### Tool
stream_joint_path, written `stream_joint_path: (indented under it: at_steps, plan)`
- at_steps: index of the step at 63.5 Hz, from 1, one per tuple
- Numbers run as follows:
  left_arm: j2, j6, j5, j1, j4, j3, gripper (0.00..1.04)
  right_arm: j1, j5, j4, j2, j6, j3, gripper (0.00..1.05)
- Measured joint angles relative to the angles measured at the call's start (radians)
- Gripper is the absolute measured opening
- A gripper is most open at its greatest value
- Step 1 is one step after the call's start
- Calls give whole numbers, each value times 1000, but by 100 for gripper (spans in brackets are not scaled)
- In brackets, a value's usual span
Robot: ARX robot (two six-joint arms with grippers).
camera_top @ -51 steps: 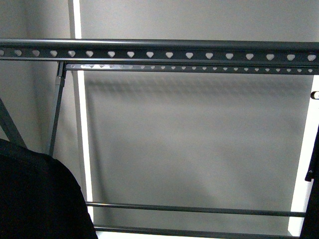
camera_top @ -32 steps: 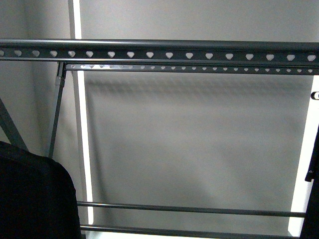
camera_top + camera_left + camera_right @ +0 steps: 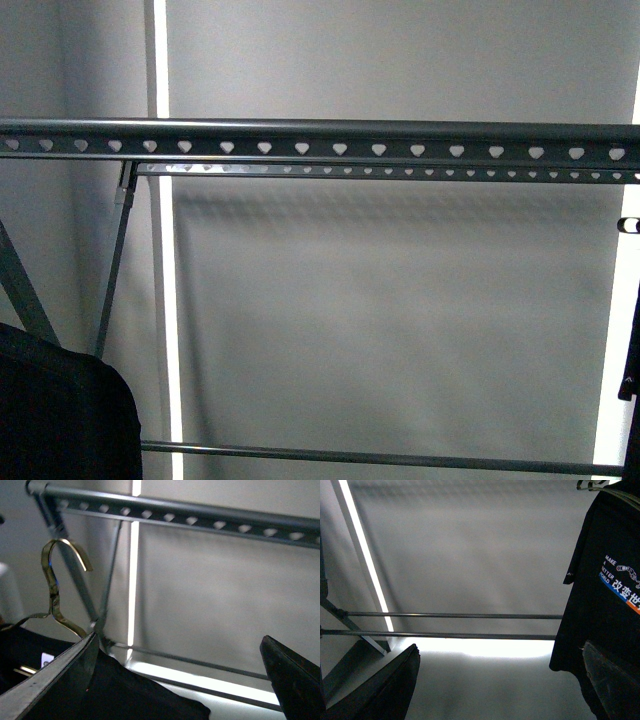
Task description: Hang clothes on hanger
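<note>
Black tee point(image 3: 135, 700) below the rack rail point(image 3: 205, 516) looks light and floppy, so I'd grab its stiff bronze hook point(image 3: 52, 592); left gripper point(image 3: 177, 645) and right gripper point(image 3: 500, 650) gape wide.

Of our body, only the grippers show. Our left gripper point(image 3: 177, 639) has two flat, wedge-shaped fingers point(image 3: 55, 675) that taper to blunt tips. One is dark charcoal with a grainy, dimly lit grey face; the other looks almost black. Our right gripper point(image 3: 500, 646) has the same tapering fingers point(image 3: 385, 690), both matt charcoal, and one has a mottled surface.
</note>
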Motion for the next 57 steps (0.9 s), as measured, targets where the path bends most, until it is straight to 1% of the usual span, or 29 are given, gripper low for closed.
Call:
stream_joint_path:
  at_steps: [3,4,5,9,10,11,12,14,15,18,23,25,30,37,47,57]
  plan:
    - [136,-80,-79,18,-82,112,98,0,0,0,0,0,0,97]
    - [161,-107,-92,21,-103,133,98,0,0,0,0,0,0,97]
    - [216,-138,-114,28,-153,179,98,0,0,0,0,0,0,97]
    - [340,-251,-147,44,-304,293,98,0,0,0,0,0,0,97]
    - [387,-314,-161,48,-372,341,98,0,0,0,0,0,0,97]
    - [410,-327,-168,50,-405,364,98,0,0,0,0,0,0,97]
    - [455,-393,-179,53,-474,411,98,0,0,0,0,0,0,97]
    - [520,-470,-196,57,-570,478,98,0,0,0,0,0,0,97]
    - [577,-531,-222,58,-652,539,98,0,0,0,0,0,0,97]
    - [673,-654,-290,60,-774,644,98,0,0,0,0,0,0,97]
    - [754,-777,-344,64,-866,746,98,0,0,0,0,0,0,97]
    - [782,-816,-346,66,-903,788,98,0,0,0,0,0,0,97]
    - [838,-884,-347,71,-965,872,98,0,0,0,0,0,0,97]
    - [898,-938,-346,77,-984,935,98,0,0,0,0,0,0,97]
    - [961,-990,-323,93,-1010,946,98,0,0,0,0,0,0,97]
    - [987,-996,-297,107,-954,904,98,0,0,0,0,0,0,97]
